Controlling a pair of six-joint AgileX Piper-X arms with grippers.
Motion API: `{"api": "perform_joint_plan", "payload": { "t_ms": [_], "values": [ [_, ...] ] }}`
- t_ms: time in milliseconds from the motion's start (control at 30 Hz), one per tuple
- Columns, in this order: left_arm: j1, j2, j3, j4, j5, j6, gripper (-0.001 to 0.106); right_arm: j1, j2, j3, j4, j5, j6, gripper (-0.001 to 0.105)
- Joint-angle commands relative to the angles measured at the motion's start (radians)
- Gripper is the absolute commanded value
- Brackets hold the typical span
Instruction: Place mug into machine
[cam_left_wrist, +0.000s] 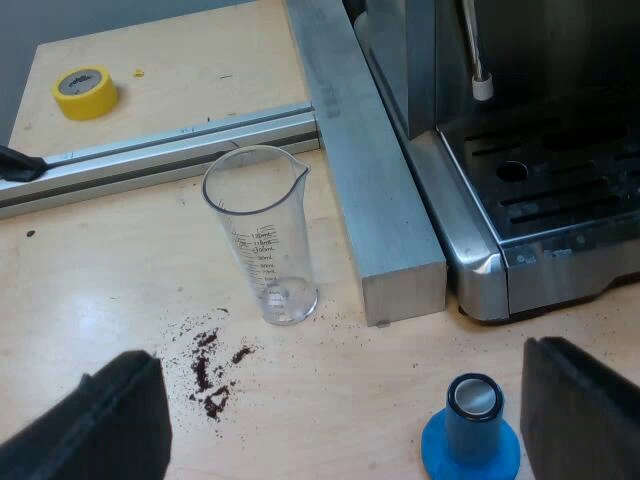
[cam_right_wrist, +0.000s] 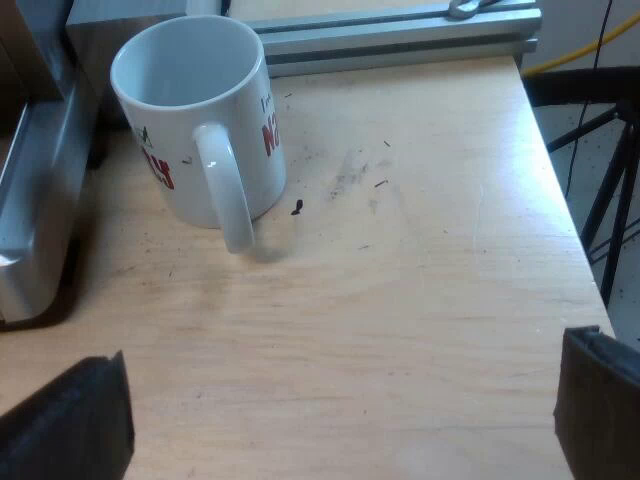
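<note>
Mug (cam_right_wrist: 185, 130) upright on counter (cam_right_wrist: 400, 320), just beside machine (cam_right_wrist: 30, 220), handle turned toward right gripper (cam_right_wrist: 335, 415); it sits at 11 o'clock from that gripper, apart. Right jaws wide open, empty, nearer arm. Left gripper (cam_left_wrist: 340, 420) jaws open, empty, near blue tamper (cam_left_wrist: 470, 435).

White mug (cam_right_wrist: 190, 105) with red and green lettering. Blue tamper (cam_left_wrist: 470, 438), silver top. Clear measuring glass (cam_left_wrist: 262, 240), dark printed scale. Yellow tape roll (cam_left_wrist: 85, 92). Pale wood tabletop (cam_left_wrist: 100, 290) with dark brown coffee grounds (cam_left_wrist: 208, 372). Silver espresso machine (cam_left_wrist: 468, 238), dark slotted drip tray (cam_left_wrist: 560, 190). Grey metal bar (cam_left_wrist: 375, 180).
</note>
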Motion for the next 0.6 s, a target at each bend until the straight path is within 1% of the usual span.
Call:
{"api": "perform_joint_plan", "payload": {
  "t_ms": [33,133,167,233,333,433,533,567,600],
  "values": [
    [0.001,-0.138,-0.003,-0.017,0.007,-0.003,0.073,-0.002,-0.04,-0.003,-0.008,0.0,0.007,0.086],
    [0.001,-0.131,-0.003,-0.017,0.018,-0.003,0.073,-0.002,-0.04,-0.003,-0.008,0.0,0.004,0.086],
    [0.001,-0.12,-0.005,-0.017,0.068,-0.003,0.073,-0.002,-0.032,-0.01,0.015,0.0,0.004,0.086],
    [0.001,-0.103,-0.012,-0.017,0.081,-0.011,0.073,-0.002,-0.013,-0.026,0.054,-0.012,0.004,0.086],
    [-0.017,-0.067,-0.031,-0.027,0.095,-0.02,0.073,-0.002,0.036,-0.057,0.092,-0.062,0.004,0.086],
    [-0.059,-0.027,-0.047,-0.068,0.133,-0.02,0.076,-0.002,0.095,-0.081,0.089,-0.115,0.004,0.086],
    [-0.066,-0.019,-0.05,-0.075,0.139,-0.02,0.077,-0.001,0.141,-0.1,0.089,-0.149,0.004,0.086],
    [-0.122,0.021,-0.051,-0.128,0.186,-0.02,0.078,0.01,0.168,-0.105,0.086,-0.162,0.004,0.086],
    [-0.159,0.051,-0.051,-0.154,0.217,-0.02,0.078,0.022,0.186,-0.106,0.08,-0.164,0.004,0.086]
  ]
}}
